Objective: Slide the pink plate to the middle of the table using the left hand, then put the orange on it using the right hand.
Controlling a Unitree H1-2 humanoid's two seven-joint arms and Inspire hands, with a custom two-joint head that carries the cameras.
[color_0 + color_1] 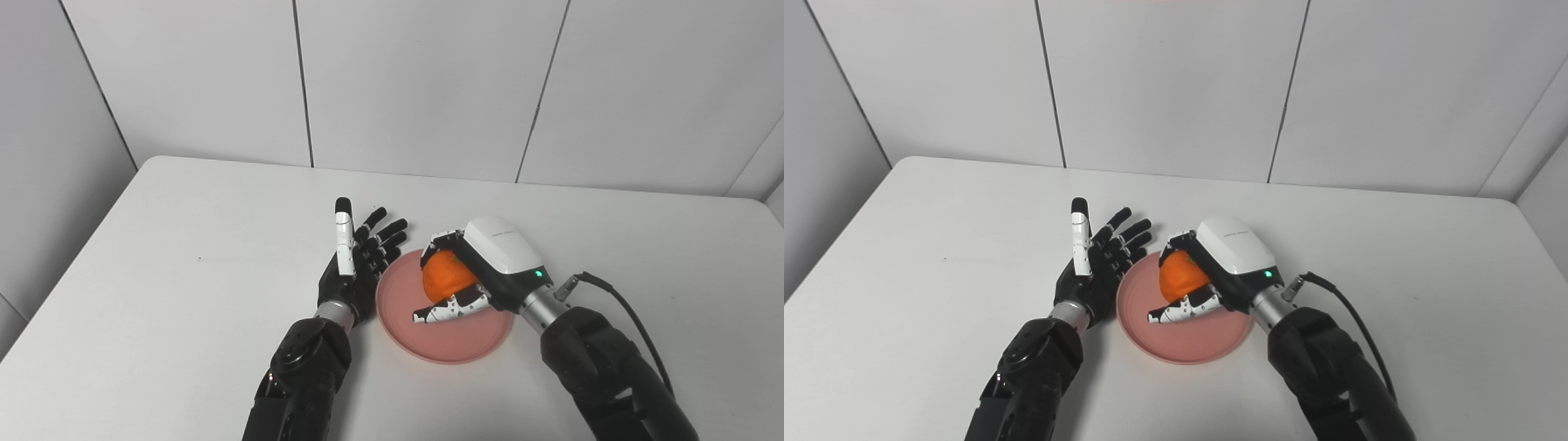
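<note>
The pink plate (444, 334) sits flat on the white table (184, 257), roughly at the middle of it and towards the near edge. Over the plate's far half is the orange (447, 275), a small green stem spot showing on top; whether it touches the plate or hangs just above, I cannot tell. The right hand (484, 269) is wrapped around the orange, fingers curled over its far side and thumb under its near side. On the hand's white back cover there is a line of small grey lettering, too small to read, and a green light glows near the wrist. The left hand (358, 263) rests just beside the plate's left rim, palm up, fingers spread and holding nothing.
</note>
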